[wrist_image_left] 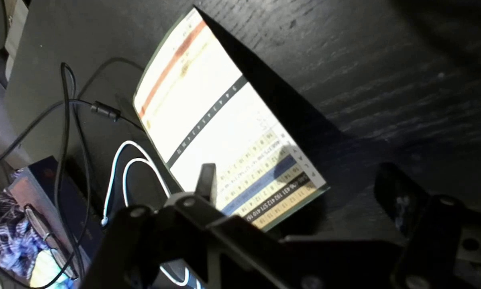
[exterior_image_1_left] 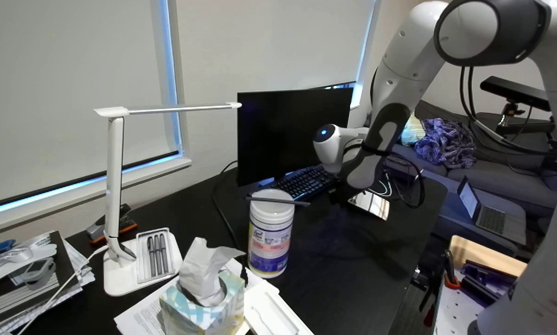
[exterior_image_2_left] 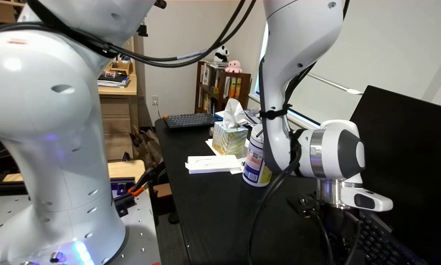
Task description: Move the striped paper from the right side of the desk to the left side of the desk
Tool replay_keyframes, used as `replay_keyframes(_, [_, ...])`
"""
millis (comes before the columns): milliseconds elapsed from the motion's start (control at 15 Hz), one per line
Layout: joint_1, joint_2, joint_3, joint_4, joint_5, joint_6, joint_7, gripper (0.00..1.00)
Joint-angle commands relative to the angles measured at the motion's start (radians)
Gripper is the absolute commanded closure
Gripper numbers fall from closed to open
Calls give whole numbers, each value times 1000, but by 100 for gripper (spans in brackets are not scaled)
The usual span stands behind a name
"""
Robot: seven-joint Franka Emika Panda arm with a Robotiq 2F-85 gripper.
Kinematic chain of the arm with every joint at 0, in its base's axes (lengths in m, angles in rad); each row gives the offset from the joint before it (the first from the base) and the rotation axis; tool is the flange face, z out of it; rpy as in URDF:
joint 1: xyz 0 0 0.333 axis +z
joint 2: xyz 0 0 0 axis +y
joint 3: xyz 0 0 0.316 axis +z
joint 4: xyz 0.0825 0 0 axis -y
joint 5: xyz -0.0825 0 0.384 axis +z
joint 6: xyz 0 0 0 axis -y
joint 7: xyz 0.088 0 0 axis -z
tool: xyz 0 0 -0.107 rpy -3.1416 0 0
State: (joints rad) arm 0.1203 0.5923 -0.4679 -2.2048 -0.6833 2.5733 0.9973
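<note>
The striped paper [exterior_image_1_left: 370,204] lies on the black desk [exterior_image_1_left: 343,284], near its far end, below the arm. In the wrist view the striped paper [wrist_image_left: 208,112] is a folded-looking card with a raised edge, dark, blue, orange and white bands and rows of numbers. My gripper [wrist_image_left: 298,182] is open and empty. One finger overlaps the card's lower part in that view and the other is over bare desk, with the card's corner between them. Contact cannot be told. In an exterior view the gripper [exterior_image_2_left: 338,230] is a dark shape by the keyboard, and the paper is visible beside it.
A white canister [exterior_image_1_left: 270,237] with a dark pen [exterior_image_1_left: 277,201] on its lid stands mid-desk. A monitor [exterior_image_1_left: 292,135] and keyboard [exterior_image_1_left: 304,182] are close beside the gripper. Cables [wrist_image_left: 68,120] lie by the paper. A tissue box [exterior_image_1_left: 204,302], white box [exterior_image_1_left: 274,311] and lamp [exterior_image_1_left: 115,186] stand nearer.
</note>
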Motion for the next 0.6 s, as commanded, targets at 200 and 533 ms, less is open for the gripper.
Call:
replay_keyframes(200, [3,29,-14,6,-110,17,158,0])
replay_keyframes(533, [-19,57,-1,22,-161,17,213,0])
